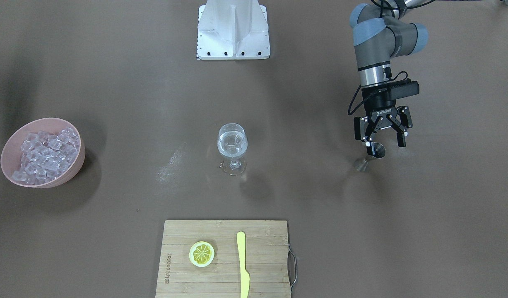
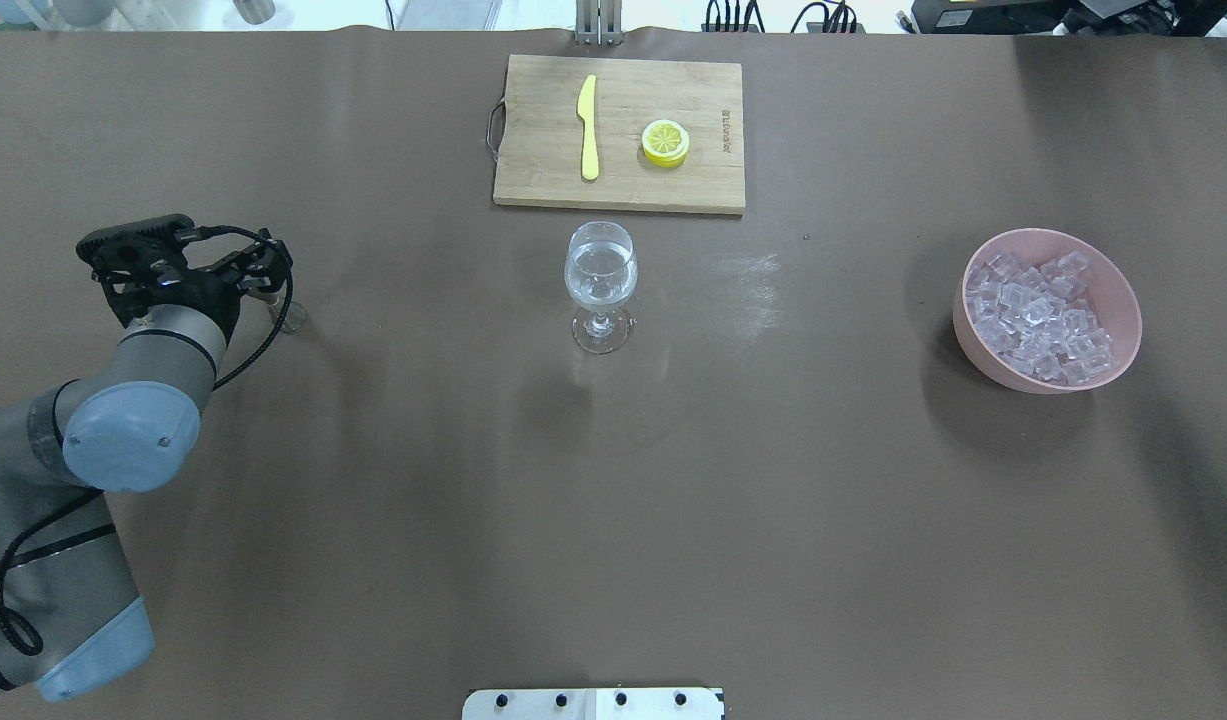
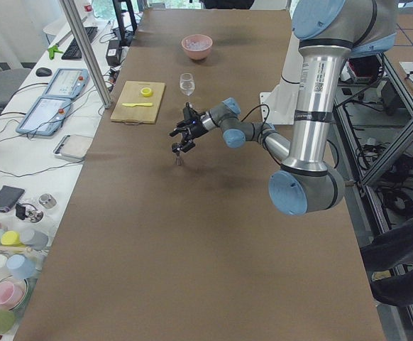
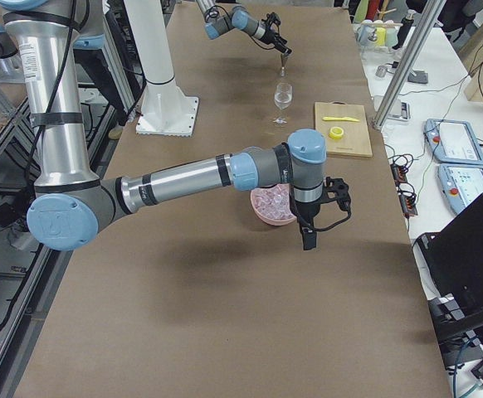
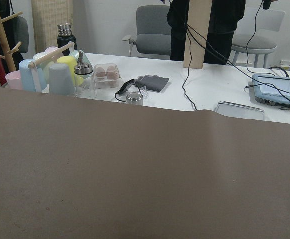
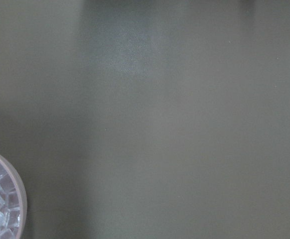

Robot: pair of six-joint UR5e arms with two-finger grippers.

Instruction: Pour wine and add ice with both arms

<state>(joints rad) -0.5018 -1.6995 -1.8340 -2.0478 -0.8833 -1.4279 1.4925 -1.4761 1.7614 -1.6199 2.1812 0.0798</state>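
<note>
**A:** What carries everything?

**B:** A brown worktop (image 1: 113,82), with the white base (image 1: 233,31) standing at the robot's edge.

**A:** And the arms?

**B:** The left arm (image 1: 378,41) comes down on the robot's left side. The right arm (image 4: 183,178) stretches out low, with its wrist pointing down just beside the bowl.

**A:** What lies on the worktop?

**B:** A wooden cutting board (image 1: 270,256) lies at the operators' edge. A pink bowl (image 1: 78,165) sits on the robot's right, well apart from the board.

**A:** Where is the glass?

**B:** The wine glass (image 1: 232,142) stands upright in the middle, between the board and the base, and holds clear liquid.

**A:** Anything on the board?

**B:** A yellow knife (image 1: 242,265) lies flat, with a lemon slice (image 1: 202,253) near it.

**A:** How do the fingers stand?

**B:** The left fingers (image 1: 402,134) are spread wide, just above a small metal jigger (image 1: 371,156) on the worktop. I cannot tell whether they touch it. The right fingers (image 4: 309,239) are spread wide too.

**A:** And the ice?

**B:** The ice (image 1: 44,155) is heaped in the pink bowl as small clear cubes.
</note>
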